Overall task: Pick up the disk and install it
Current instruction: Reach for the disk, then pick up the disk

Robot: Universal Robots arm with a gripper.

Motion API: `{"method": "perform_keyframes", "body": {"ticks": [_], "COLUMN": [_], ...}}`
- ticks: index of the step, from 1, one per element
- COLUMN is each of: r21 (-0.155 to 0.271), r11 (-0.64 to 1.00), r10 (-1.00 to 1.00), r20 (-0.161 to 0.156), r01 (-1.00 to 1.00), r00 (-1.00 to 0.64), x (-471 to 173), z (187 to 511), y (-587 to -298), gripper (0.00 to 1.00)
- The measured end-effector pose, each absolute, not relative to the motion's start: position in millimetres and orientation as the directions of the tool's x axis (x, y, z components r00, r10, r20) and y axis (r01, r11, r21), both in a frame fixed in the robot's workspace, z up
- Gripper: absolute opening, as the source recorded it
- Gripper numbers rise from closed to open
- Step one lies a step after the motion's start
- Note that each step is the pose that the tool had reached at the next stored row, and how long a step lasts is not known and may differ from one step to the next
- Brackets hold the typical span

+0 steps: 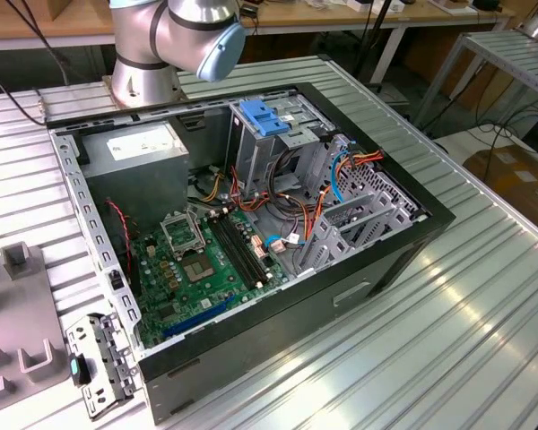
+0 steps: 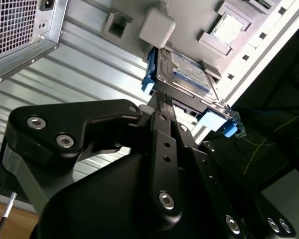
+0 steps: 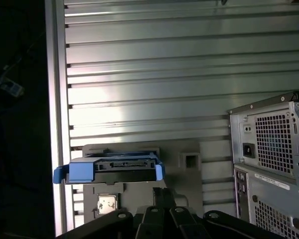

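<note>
The disk (image 2: 185, 73) is a flat silver-grey drive with a white and dark blue label and blue plastic side rails. It is in the air by my gripper, above a grey fixture plate (image 2: 89, 30) with small grey blocks. In the first wrist view the disk (image 3: 114, 170) is edge-on with its connector end facing the camera. My gripper (image 3: 163, 191) hangs close to the disk's end, its two black fingers close together. In the second wrist view the gripper (image 2: 162, 97) meets the disk's near corner by the blue rail; I cannot tell if it touches.
The open computer case (image 1: 251, 224) lies on the ribbed metal table (image 1: 448, 340), with a drive cage (image 1: 278, 152) topped by a blue latch, a power supply (image 1: 139, 143) and loose cables. The arm's base (image 1: 152, 54) stands behind it. The case's rear panel (image 3: 269, 159) is beside the fixture plate (image 3: 189, 174).
</note>
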State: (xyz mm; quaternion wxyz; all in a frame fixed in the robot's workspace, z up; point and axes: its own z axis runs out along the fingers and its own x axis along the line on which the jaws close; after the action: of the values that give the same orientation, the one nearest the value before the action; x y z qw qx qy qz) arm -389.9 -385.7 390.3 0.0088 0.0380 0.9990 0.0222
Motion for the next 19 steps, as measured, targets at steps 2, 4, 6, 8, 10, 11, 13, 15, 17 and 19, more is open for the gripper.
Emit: {"method": "perform_keyframes", "body": {"ticks": [2, 4, 6, 8, 10, 11, 13, 15, 17, 19], "r21": [0.042, 0.041, 0.041, 0.04, 0.035, 0.027, 0.013, 0.009, 0.009, 0.009], "r11": [0.996, 0.996, 0.996, 0.996, 0.996, 0.997, 0.997, 0.998, 0.998, 0.998], "r10": [0.076, 0.076, 0.076, 0.076, 0.076, 0.076, 0.073, 0.068, 0.066, 0.067], "r20": [0.022, 0.03, 0.03, 0.03, 0.03, 0.029, 0.028, 0.028, 0.028, 0.028], "r01": [0.077, 0.077, 0.077, 0.077, 0.077, 0.077, 0.074, 0.069, 0.067, 0.067], "r00": [-0.997, -0.997, -0.997, -0.997, -0.997, -0.997, -0.997, -0.997, -0.997, -0.997], "x": [-393, -399, -411, -421, -428, -433, -443, -450, -455, -456], "z": [390, 390, 388, 386, 384, 383, 380, 376, 375, 375], "y": [-385, -385, -381, -377, -372, -368, -366, -366, -366, -366], "gripper": [0.11, 0.11, 0.11, 0.11, 0.11, 0.11, 0.11, 0.11, 0.11, 0.11]}}
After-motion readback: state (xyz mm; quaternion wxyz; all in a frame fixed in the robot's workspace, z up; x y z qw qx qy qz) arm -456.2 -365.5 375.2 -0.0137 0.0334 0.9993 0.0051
